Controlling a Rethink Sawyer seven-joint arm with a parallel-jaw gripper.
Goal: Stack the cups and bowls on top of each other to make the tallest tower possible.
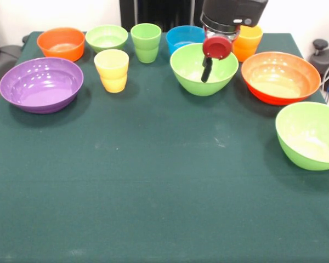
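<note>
**Q:** What sits on your desk [153,192], starting from the left?

**A:** At the left edge lies the large purple bowl [41,84], upright on the green cloth. Behind it is the small orange bowl [61,43], and just right of that the small light green bowl [106,37]. In front of that one stands the yellow cup [112,69], mouth up, apart from the purple bowl. The light green cup [146,41] stands behind and right of the yellow cup, also mouth up.

**Q:** And past the middle?

**A:** The small blue bowl [185,38] is at the back. In front of it is a large light green bowl [204,68], and my gripper [206,70] hangs over that bowl. I see one dark finger below the red round part; I cannot tell whether my gripper is spread or pressed together, and it looks to carry nothing, though the angle is poor.

**Q:** Further right?

**A:** The orange-yellow cup [247,43] stands behind, partly hidden by my arm. Next is the large orange-red bowl [281,76], near the green bowl without touching it. Nearest the camera, cut by the right edge, is the second large light green bowl [310,135]. Nothing is stacked; every piece stands on its own.
</note>
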